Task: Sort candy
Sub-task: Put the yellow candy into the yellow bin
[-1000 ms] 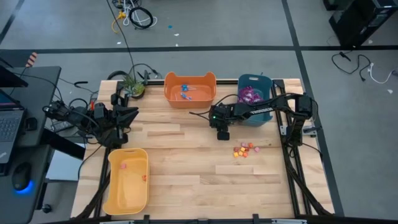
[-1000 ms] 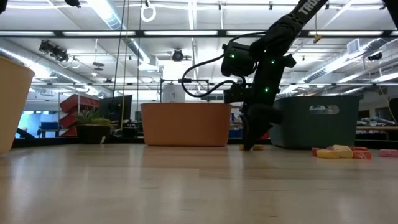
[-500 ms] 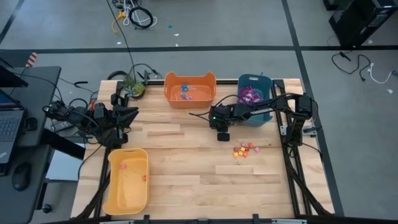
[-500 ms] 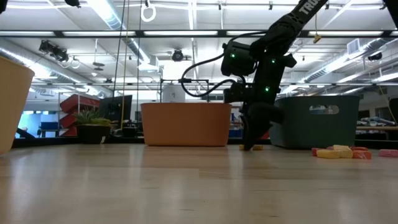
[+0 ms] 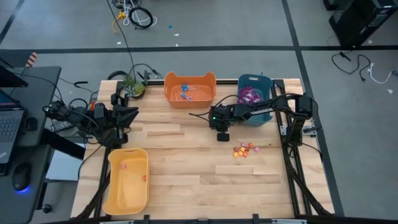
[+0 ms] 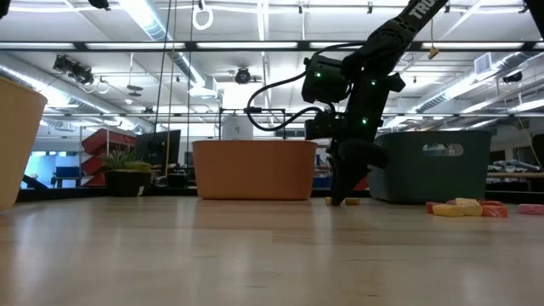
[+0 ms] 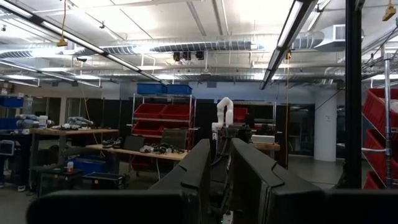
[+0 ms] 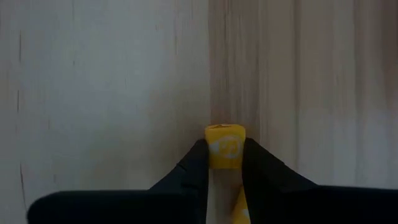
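My right gripper stands low over the table's middle, pointing steeply down, shut on a small yellow candy. A heap of small orange, red and pink candy lies on the wood to its right. Blue lollipops lie in the orange bin, and purple packets in the teal bin. Two small pieces lie in the yellow bin. My left gripper waits raised at the table's left edge, its fingers a narrow gap apart with nothing between. My right gripper pinches the yellow candy's two opposite sides between its two fingertips. The fingers come from above, slanting steeply down. The candy sits at their free ends, down at the table top; whether it is lifted clear does not show.
The orange and teal bins stand along the far edge, just behind my right arm. The yellow bin stands at the near left. A potted plant sits at the far left corner. Bare wood lies in the near middle and near right.
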